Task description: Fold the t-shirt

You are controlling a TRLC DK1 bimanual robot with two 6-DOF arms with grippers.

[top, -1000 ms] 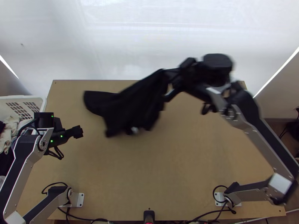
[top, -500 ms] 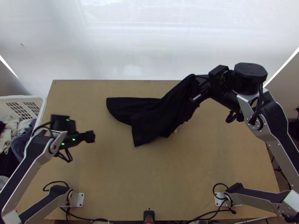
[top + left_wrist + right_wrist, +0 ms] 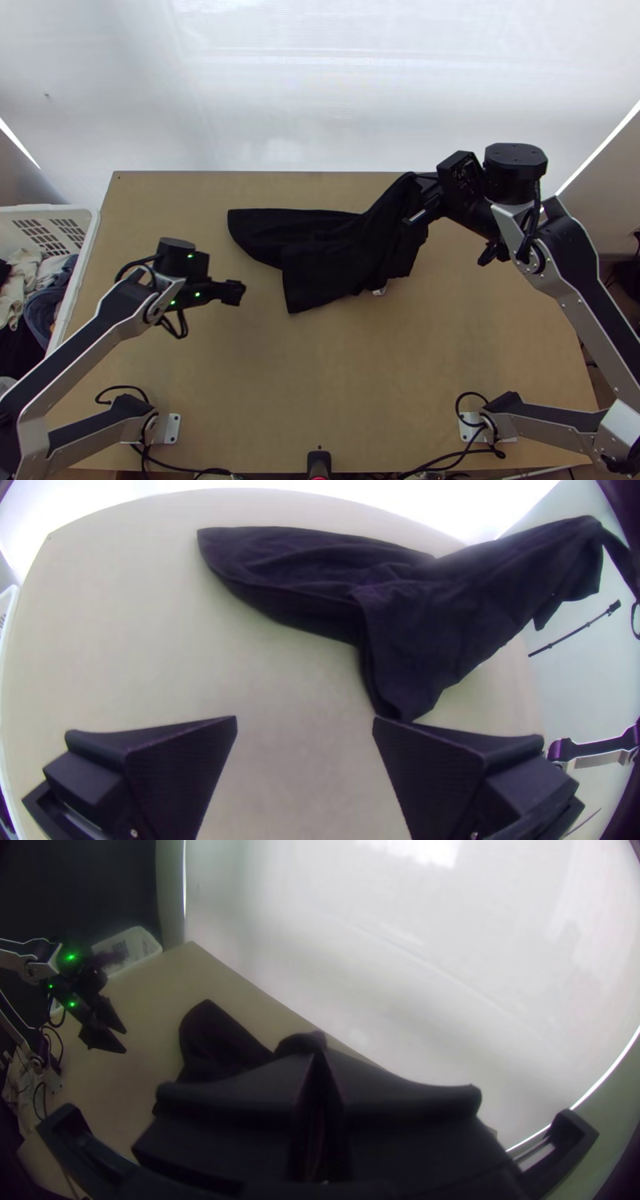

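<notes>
T-shirt [image 3: 344, 250] bunched, table's [image 3: 320, 376] 12 o'clock in top view; its 2 o'clock end raised, clamped in right gripper [image 3: 319, 1061], presumably to straighten it. Left gripper [image 3: 305, 719], fingers apart, at its 8 o'clock, likely placed for a second hold. Count: one t-shirt, two grippers, one table.

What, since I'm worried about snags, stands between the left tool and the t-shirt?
Nothing visible does: between the left tool and the black t-shirt, the top view shows plain wooden tabletop.
</notes>
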